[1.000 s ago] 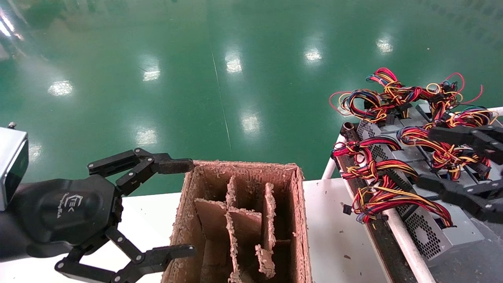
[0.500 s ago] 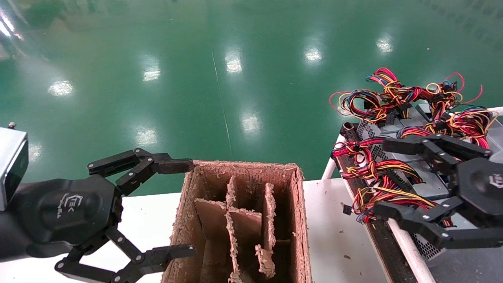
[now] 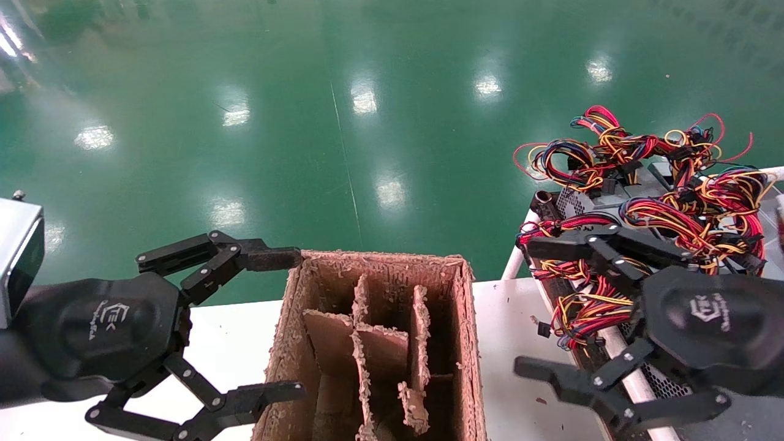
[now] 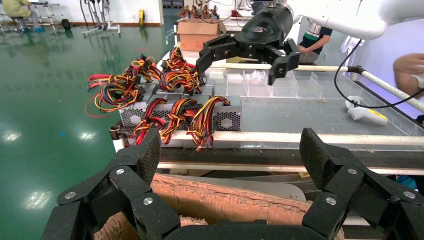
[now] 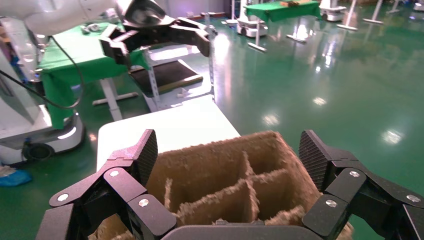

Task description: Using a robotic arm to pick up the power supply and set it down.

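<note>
**Right claw hangs spread and empty between the power supplies and the cardboard box**

The right claw (image 3: pixel 539 306) hangs in the air at the robot's right, its two jointed black fingers spread wide with nothing between them. In the head view its upper finger (image 3: pixel 582 248) crosses in front of the wire bundles, while the lower finger (image 3: pixel 554 376) reaches out over the white counter (image 3: pixel 514 343), pointing toward the cardboard box (image 3: pixel 468 343). The white logo shows on its rounded palm. From the right wrist view the claw faces the open top of the box, whose ragged dividers (image 5: pixel 220 200) split it into compartments.

The power supply (image 4: pixel 226 116) stays on the rack (image 4: pixel 300 137) to the right of the counter, in a row of grey boxes alike, with its honeycomb vent facing out and its red, yellow and black wires (image 3: pixel 588 306) spilling over the rack's white rail. More tangled wire bundles (image 3: pixel 612 147) lie on the units farther back. No claw touches any of them. The left wrist view shows the right claw (image 4: pixel 247 60) raised above the rack, apart from the boxes below.

The left claw (image 3: pixel 275 324) sits just beside the box's left wall, also released, one fingertip (image 3: pixel 272 258) near the box's far left corner and the other near its lower left edge. Beyond the counter lies a glossy green floor (image 3: pixel 306 122).
</note>
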Available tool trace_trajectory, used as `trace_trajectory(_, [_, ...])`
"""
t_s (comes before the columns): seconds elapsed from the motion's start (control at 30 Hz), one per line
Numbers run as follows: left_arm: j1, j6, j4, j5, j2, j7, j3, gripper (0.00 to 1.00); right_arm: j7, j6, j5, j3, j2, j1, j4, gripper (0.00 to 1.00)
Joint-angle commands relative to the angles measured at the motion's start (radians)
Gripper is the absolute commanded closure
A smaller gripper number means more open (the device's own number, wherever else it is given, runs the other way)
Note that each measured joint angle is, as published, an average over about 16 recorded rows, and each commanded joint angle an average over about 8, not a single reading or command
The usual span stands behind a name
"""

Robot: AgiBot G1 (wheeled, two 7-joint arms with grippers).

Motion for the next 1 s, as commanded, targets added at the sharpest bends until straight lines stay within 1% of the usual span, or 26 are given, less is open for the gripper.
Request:
trace_trajectory(0.03, [0.000, 0.000, 0.000, 0.000, 0.000, 0.000, 0.000, 0.00, 0.006, 0.003, -0.004, 0.008, -0.013, -0.006, 0.019, 0.00])
trace_trajectory(0.4, [0.000, 0.000, 0.000, 0.000, 0.000, 0.000, 0.000, 0.00, 0.031, 0.014, -0.023, 0.043, -0.069, -0.035, 0.104, 0.00])
trace_trajectory(1.0, [0.000, 0.000, 0.000, 0.000, 0.000, 0.000, 0.000, 0.00, 0.030, 0.015, -0.025, 0.042, -0.066, -0.034, 0.099, 0.00])
